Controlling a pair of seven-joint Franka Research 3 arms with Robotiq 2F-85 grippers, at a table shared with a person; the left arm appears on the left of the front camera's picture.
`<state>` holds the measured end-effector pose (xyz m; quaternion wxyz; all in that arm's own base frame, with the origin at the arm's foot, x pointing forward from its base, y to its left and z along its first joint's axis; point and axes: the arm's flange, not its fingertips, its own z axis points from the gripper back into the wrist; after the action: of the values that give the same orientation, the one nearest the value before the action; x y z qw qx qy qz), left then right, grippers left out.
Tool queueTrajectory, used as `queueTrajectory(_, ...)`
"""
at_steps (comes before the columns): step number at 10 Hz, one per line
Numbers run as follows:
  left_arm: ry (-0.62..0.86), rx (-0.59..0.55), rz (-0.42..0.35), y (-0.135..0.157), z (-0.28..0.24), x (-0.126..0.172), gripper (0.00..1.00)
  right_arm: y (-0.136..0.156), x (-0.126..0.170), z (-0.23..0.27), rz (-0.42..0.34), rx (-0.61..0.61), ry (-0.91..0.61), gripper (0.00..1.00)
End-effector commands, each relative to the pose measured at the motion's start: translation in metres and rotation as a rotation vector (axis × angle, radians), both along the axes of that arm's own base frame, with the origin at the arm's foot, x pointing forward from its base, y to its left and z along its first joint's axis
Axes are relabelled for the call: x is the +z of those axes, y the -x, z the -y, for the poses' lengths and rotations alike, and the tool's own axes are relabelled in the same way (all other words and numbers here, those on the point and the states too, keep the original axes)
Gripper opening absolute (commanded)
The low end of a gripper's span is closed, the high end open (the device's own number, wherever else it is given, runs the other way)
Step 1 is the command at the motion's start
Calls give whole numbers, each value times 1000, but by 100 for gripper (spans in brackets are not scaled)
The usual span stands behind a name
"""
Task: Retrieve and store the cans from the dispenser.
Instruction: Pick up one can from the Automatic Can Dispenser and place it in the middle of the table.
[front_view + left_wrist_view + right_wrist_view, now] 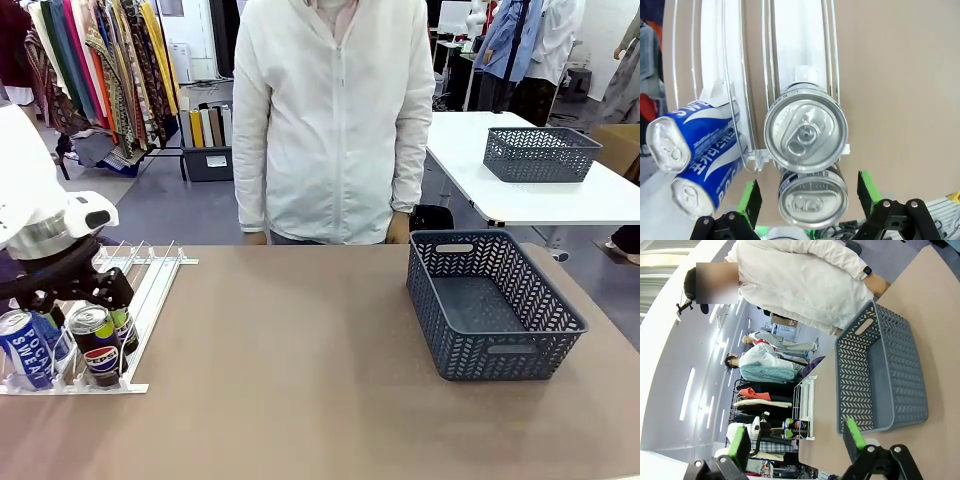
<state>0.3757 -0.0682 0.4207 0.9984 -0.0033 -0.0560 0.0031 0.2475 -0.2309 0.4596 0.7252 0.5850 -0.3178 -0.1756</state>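
My left gripper [809,189] hovers spread wide over a dark can [812,202] at the dispenser [795,50]; my right gripper [796,434] gapes empty.

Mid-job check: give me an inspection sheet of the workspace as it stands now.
Surface: brown table, no spills seen.
Job's things: white dispenser at robot's left, with blue cans, a Pepsi can and a black-green can at its near end; grey basket at right, empty.
Clutter: nothing seen.
Grippers: left gripper open over the front cans; right gripper open, holding nothing.
Cables: some beyond the table edge, by the robot's base.
Surroundings: person in white jacket at far side; second basket on a white table behind; clothes racks.
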Motion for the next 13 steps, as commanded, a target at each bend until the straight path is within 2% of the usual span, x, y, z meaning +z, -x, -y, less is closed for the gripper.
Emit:
queueTrajectory(1, 26, 32, -16, 0, -1, -15, 100, -3, 4, 1, 23, -8, -17, 100)
queueTrajectory(6, 39, 8, -62, -3, 2, -27, 100, -3, 4, 1, 23, -8, -17, 100)
queueTrajectory(7, 40, 8, -68, -4, 2, -27, 91, -3, 4, 1, 23, -8, -17, 100)
queueTrajectory(8, 36, 8, -66, -3, 0, -26, 31, -3, 4, 1, 23, -8, -17, 100)
queueTrajectory(9, 38, 8, -52, -3, 0, -26, 0, -3, 4, 1, 23, -8, -17, 100)
queueTrajectory(13, 36, 3, -47, -2, -1, -26, 0, -3, 4, 1, 23, -8, -17, 100)
